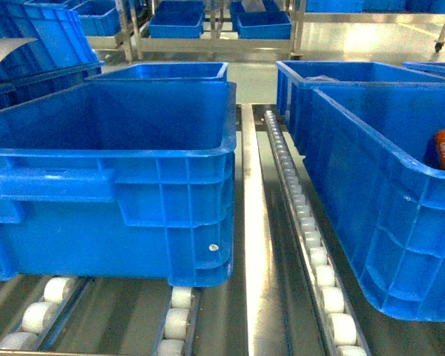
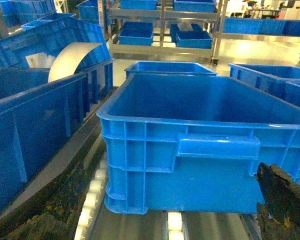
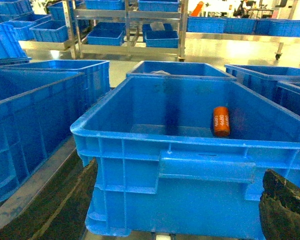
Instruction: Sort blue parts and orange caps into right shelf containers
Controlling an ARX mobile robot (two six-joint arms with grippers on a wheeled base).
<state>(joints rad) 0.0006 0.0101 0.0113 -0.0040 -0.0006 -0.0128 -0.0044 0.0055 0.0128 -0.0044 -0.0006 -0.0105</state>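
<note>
One orange cap (image 3: 221,121) lay right of centre in the near right crate (image 3: 140,141); more parts presumably needed fetching; both claws were open.

Little of the robot's body is visible. In the left wrist view, a dark finger (image 2: 282,200) of the left gripper enters at the lower right corner: a black, blunt-ended part with a rough, scuffed surface and yellowish flecks. A similar dark, mottled part lies along the lower left edge. In the right wrist view, a finger (image 3: 285,210) of the right gripper shows as a black, worn block at the lower right corner. No cables, screws or markings can be made out.
</note>
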